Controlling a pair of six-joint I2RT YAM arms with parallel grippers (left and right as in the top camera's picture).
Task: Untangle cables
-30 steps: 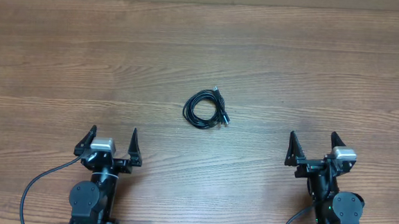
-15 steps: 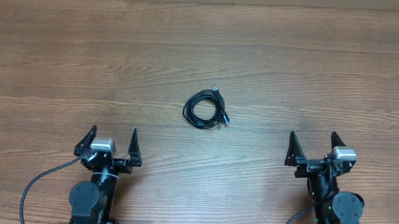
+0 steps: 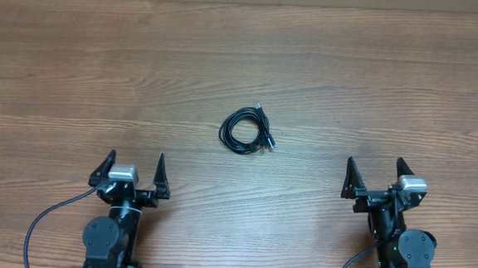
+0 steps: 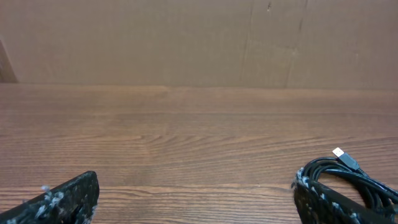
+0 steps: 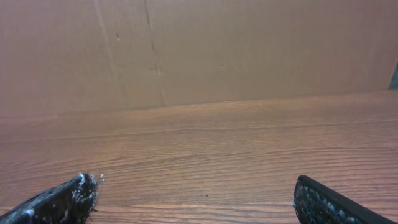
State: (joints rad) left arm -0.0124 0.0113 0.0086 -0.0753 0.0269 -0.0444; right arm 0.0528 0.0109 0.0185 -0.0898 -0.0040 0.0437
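Note:
The cables (image 3: 247,131) lie wound in a small black coil at the middle of the wooden table (image 3: 358,83), with plug ends sticking out at its right side. Part of the coil and a light plug tip also show in the left wrist view (image 4: 351,174), behind my right fingertip. My left gripper (image 3: 134,166) is open and empty near the front edge, left of the coil. My right gripper (image 3: 375,171) is open and empty near the front edge, right of the coil. Both are well apart from the cables.
A brown cardboard wall (image 4: 199,40) stands along the table's far edge, also in the right wrist view (image 5: 199,50). A thick black arm wire (image 3: 47,218) loops beside the left arm's base.

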